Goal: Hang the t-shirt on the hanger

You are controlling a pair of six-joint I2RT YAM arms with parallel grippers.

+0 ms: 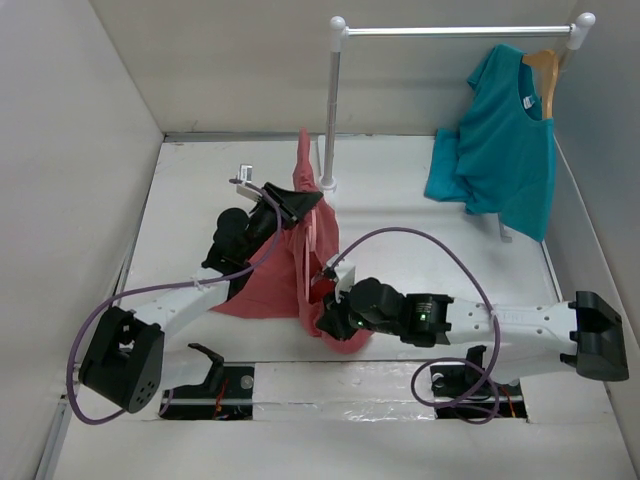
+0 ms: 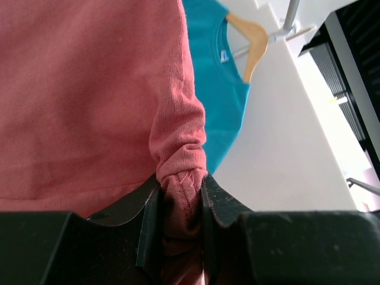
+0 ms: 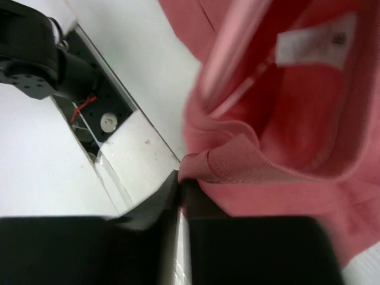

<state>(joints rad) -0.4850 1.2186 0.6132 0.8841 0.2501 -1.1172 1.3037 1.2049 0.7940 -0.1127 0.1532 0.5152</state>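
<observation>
The salmon-red t-shirt (image 1: 275,285) hangs bunched between both grippers over the table's middle. My left gripper (image 1: 296,203) is shut on a gathered fold of it (image 2: 178,160) and holds it raised. My right gripper (image 1: 330,300) is shut on the ribbed neck edge (image 3: 237,166) low at the shirt's near side. The white tag (image 3: 312,41) shows inside the neck opening. The thin pink hanger (image 1: 303,272) runs down along the cloth; in the right wrist view it is a blurred pink bar (image 3: 231,53) going into the neck opening. Its hook is hidden.
A white clothes rail (image 1: 455,31) stands at the back on a post (image 1: 330,110). A teal-blue t-shirt (image 1: 505,150) hangs from it on a tan wooden hanger (image 1: 547,75). White walls close in left and right. Open slots (image 1: 225,385) lie by the arm bases.
</observation>
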